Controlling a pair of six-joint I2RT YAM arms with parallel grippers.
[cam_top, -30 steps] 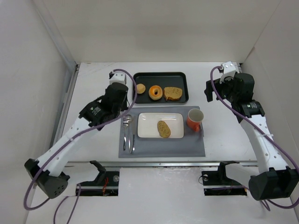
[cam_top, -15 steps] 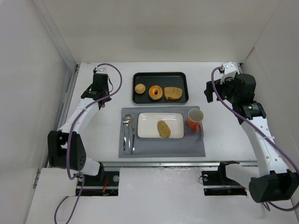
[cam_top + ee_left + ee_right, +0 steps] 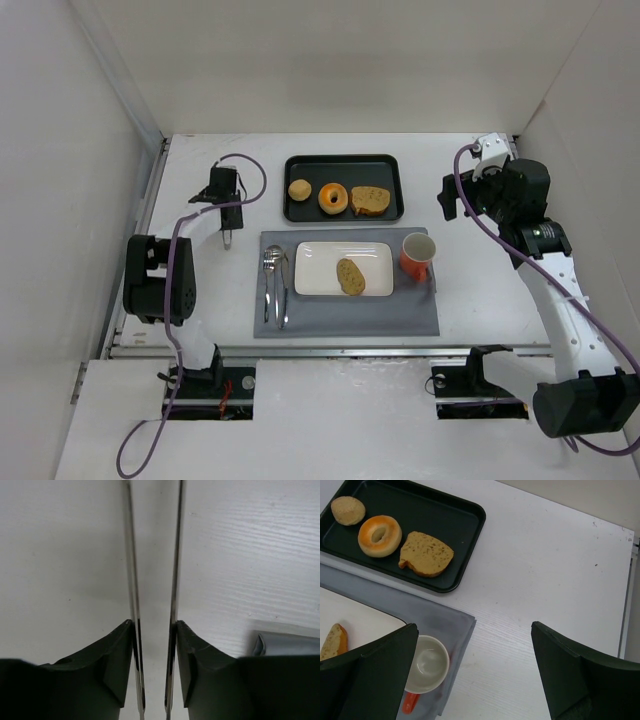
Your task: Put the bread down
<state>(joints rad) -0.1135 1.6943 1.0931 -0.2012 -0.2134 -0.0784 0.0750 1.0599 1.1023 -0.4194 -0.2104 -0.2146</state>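
Three things in the black rectangular tray (image 3: 388,172)?

— Yes: a small round tan bun (image 3: 298,189) at its left end, an orange-glazed ring doughnut (image 3: 333,198) in the middle and a squarish brown toast slice (image 3: 369,201) at the right, none touching.

And the small oval slice of golden-brown bread (image 3: 350,276)?

— It lies flat on the white rectangular plate (image 3: 318,268), right of centre, the only thing on it. The plate sits on a grey placemat (image 3: 400,310). An orange mug (image 3: 417,256) stands just beside the plate's right edge, and the right wrist view shows its white inside bare.

Grippers?

— The left gripper (image 3: 154,623) is clamped on thin metal tongs (image 3: 131,555), whose arms are slightly apart. It is over the white table (image 3: 480,290) left of the tray, well apart from the plate. The right gripper (image 3: 474,625) hangs with its fingers spread wide, above the table right of the tray.
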